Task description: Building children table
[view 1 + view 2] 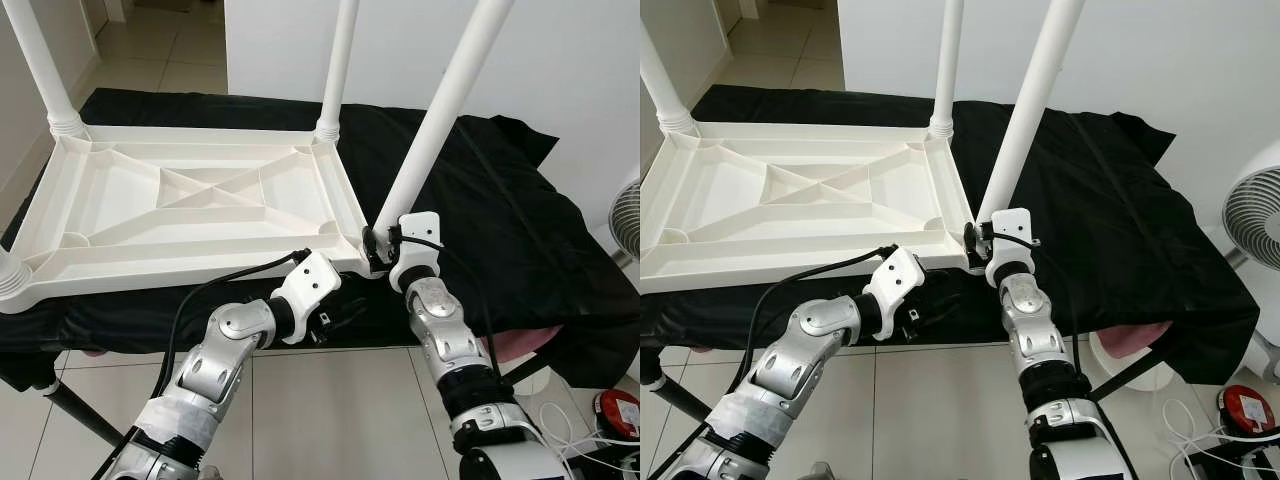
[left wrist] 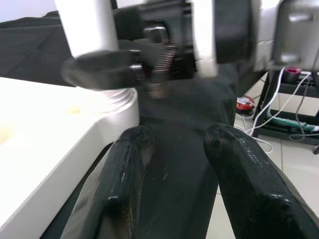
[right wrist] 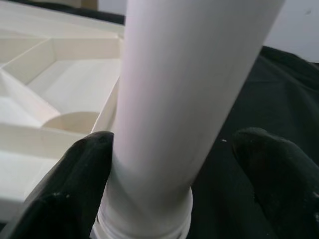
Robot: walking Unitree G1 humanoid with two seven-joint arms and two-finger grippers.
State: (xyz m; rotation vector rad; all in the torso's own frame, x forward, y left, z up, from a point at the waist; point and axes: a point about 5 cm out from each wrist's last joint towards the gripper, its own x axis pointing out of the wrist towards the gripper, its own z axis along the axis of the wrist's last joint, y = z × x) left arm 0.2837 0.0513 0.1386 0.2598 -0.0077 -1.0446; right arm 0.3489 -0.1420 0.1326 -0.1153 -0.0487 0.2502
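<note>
The white children's table [image 1: 190,205] lies upside down on the black-draped tabletop [image 1: 500,220]. The right tool [image 3: 174,164] straddles the near-right leg [image 1: 440,110], fingers wide; the left tool [image 2: 184,174] hovers beside it, parted.

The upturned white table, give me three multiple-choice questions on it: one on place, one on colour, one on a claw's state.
1. What does the upturned table lie on?
A. black cloth
B. bare tiles
C. wooden bench

2. What colour is the table leg at the right claw?
A. red
B. white
C. blue

3. How is the left claw?
A. shut on a leg
B. shut on a cable
C. open, holding nothing

Answers: 1 A, the black cloth spreads under it. 2 B, the tube is plainly white. 3 C, its fingers stand apart around nothing.
</note>
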